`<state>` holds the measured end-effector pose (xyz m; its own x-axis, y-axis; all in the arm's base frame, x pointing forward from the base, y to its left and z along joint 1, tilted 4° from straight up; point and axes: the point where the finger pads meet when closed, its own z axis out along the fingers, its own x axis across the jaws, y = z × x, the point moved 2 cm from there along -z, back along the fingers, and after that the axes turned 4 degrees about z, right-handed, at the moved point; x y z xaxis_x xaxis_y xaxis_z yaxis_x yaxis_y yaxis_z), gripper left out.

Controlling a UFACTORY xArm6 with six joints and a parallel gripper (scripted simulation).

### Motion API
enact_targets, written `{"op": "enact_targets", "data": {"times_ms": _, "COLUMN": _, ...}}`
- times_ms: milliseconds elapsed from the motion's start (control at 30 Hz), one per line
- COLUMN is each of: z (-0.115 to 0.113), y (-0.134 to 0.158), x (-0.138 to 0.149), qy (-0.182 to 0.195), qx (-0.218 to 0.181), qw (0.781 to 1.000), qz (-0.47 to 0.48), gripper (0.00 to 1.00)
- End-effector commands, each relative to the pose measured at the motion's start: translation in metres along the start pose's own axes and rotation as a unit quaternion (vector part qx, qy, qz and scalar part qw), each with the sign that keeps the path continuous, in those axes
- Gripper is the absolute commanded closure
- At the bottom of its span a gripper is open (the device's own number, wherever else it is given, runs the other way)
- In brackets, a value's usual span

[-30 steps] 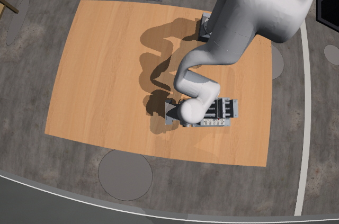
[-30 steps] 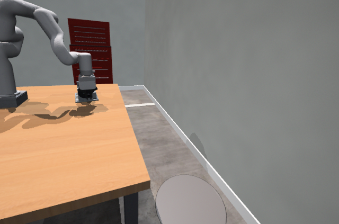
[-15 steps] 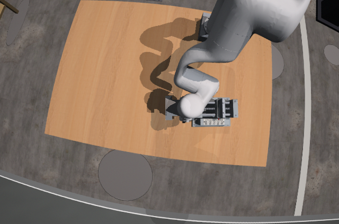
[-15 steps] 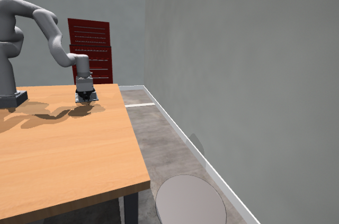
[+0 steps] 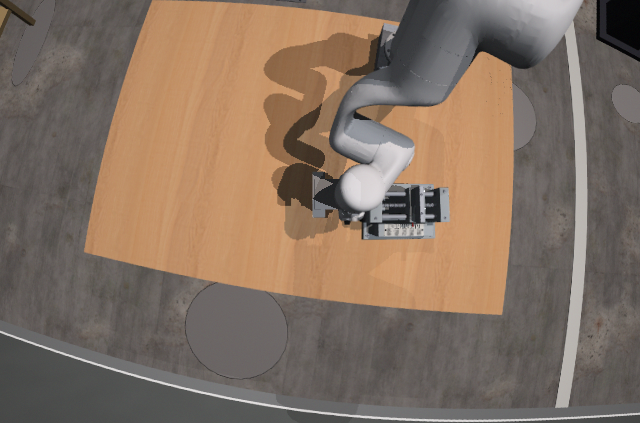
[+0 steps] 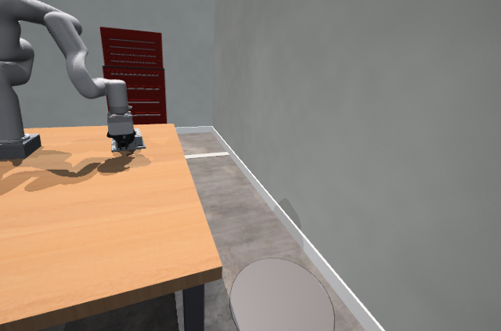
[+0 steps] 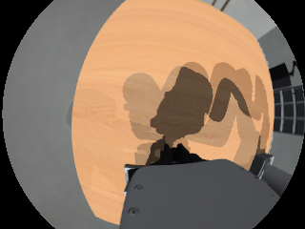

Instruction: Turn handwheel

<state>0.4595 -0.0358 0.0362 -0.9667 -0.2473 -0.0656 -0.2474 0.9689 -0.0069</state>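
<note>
The gripper (image 6: 122,142) points straight down, fingers closed narrowly on the handwheel (image 5: 347,218) at the left end of a grey slide fixture (image 5: 403,211); the fixture's scale strip (image 5: 398,230) runs along its near edge, its reading too small to tell; everything rests on a wooden table (image 5: 196,149); a red tool cabinet (image 6: 135,72) stands behind.

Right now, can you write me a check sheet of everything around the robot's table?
Surface: wooden table, arm shadows across it.
Job's things: grey stop fixture with rods and a scale strip; reading too small to tell. Handwheel mostly hidden under the wrist.
Clutter: nothing seen.
Grippers: gripper pointing down at the fixture's end, shut on the handwheel.
Cables: nothing seen.
Surroundings: red tool cabinet, grey wall, round grey patches on the floor, white floor line.
</note>
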Motion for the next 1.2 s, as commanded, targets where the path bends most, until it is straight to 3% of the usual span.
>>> {"op": "enact_targets", "data": {"times_ms": 0, "z": -0.004, "y": -0.001, "x": 0.004, "qy": -0.001, "qx": 0.0, "qw": 1.0, "qz": 0.0, "gripper": 0.94}}
{"op": "enact_targets", "data": {"times_ms": 600, "z": -0.029, "y": -0.001, "x": 0.015, "qy": -0.001, "qx": 0.0, "qw": 1.0, "qz": 0.0, "gripper": 0.94}}
{"op": "enact_targets", "data": {"times_ms": 1167, "z": -0.052, "y": 0.0, "x": -0.005, "qy": -0.001, "qx": 0.0, "qw": 1.0, "qz": 0.0, "gripper": 0.94}}
